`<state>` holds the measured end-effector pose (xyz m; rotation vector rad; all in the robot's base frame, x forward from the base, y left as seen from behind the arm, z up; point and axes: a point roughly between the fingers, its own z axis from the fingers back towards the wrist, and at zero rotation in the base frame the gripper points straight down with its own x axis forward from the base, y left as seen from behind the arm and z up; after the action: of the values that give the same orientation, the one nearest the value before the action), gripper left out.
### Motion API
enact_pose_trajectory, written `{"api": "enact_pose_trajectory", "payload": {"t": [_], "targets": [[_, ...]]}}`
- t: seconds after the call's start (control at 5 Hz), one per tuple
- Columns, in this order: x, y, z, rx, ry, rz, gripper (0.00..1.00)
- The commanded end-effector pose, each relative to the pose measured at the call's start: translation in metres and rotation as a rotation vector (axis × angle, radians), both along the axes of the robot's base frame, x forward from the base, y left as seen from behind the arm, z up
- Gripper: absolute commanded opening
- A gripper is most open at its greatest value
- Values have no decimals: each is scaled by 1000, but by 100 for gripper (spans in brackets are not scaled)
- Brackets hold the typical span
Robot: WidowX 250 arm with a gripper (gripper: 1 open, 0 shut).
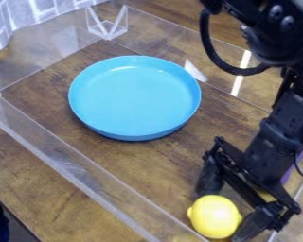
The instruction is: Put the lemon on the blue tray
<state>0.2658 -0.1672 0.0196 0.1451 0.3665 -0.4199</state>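
The lemon (215, 216), small, bright yellow and glossy, lies on the wooden table near the bottom edge of the view. My black gripper (234, 200) hangs right over it, open, with one finger (210, 175) on the lemon's upper left and the other (260, 223) on its right. Nothing shows the fingers pressing on the fruit. The blue tray (135, 96), a wide round sky-blue dish with nothing in it, sits up and to the left of the gripper, well apart from it.
Low clear plastic walls (46, 156) fence the wooden table surface on the left and back. A clear triangular stand (107, 20) sits at the back behind the tray. My dark arm (275, 38) fills the upper right.
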Motion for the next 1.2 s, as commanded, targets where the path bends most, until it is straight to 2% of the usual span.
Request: {"api": "enact_pose_trajectory", "payload": {"t": [0.0, 0.6, 1.0], "targets": [[7, -3, 10, -4, -28, 3, 100], [14, -7, 9, 36, -2, 2, 100], [13, -17, 9, 59, 20, -10, 100]]}}
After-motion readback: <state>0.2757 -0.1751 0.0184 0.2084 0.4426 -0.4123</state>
